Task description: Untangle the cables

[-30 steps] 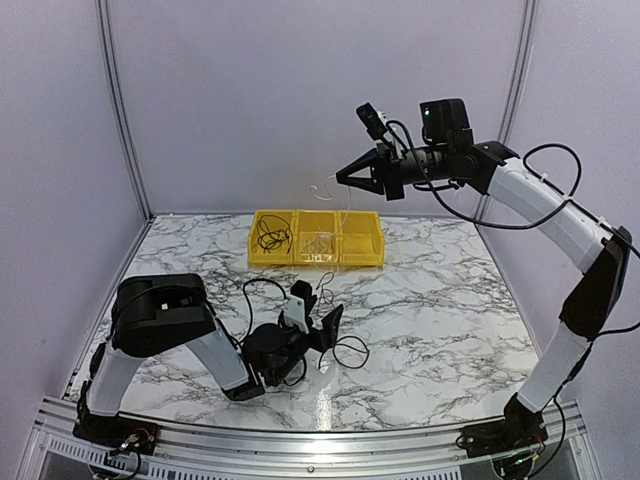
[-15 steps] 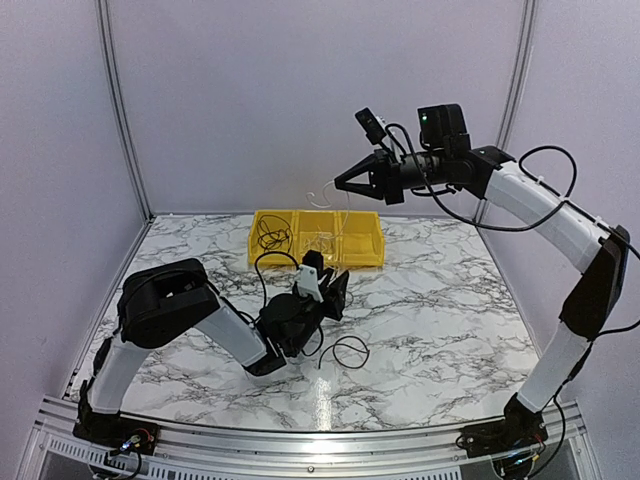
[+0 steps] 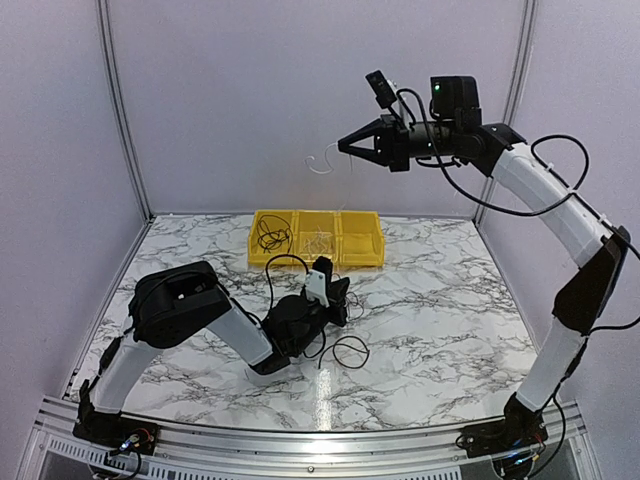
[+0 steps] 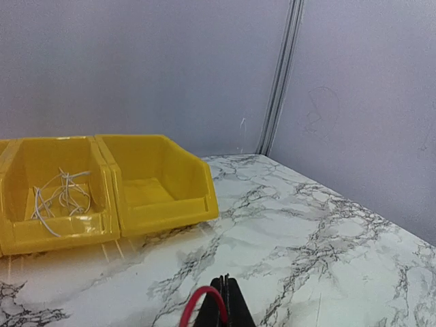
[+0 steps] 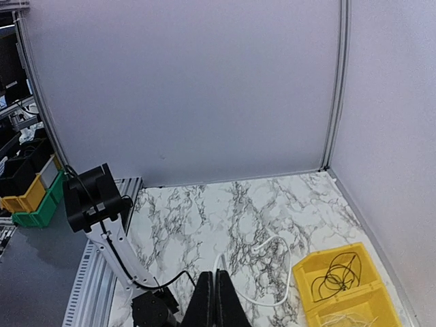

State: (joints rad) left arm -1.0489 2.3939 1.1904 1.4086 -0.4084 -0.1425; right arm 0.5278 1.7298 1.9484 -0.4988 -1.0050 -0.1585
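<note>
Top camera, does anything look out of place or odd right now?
One pale cable dangles from the shut right gripper, high over the table. A black cable loop lies loose near the left gripper, which pinches a red cable.

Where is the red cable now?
Left wrist view, bottom edge: the red cable loops from the shut left gripper pinching it, nearer than the yellow bins.
</note>
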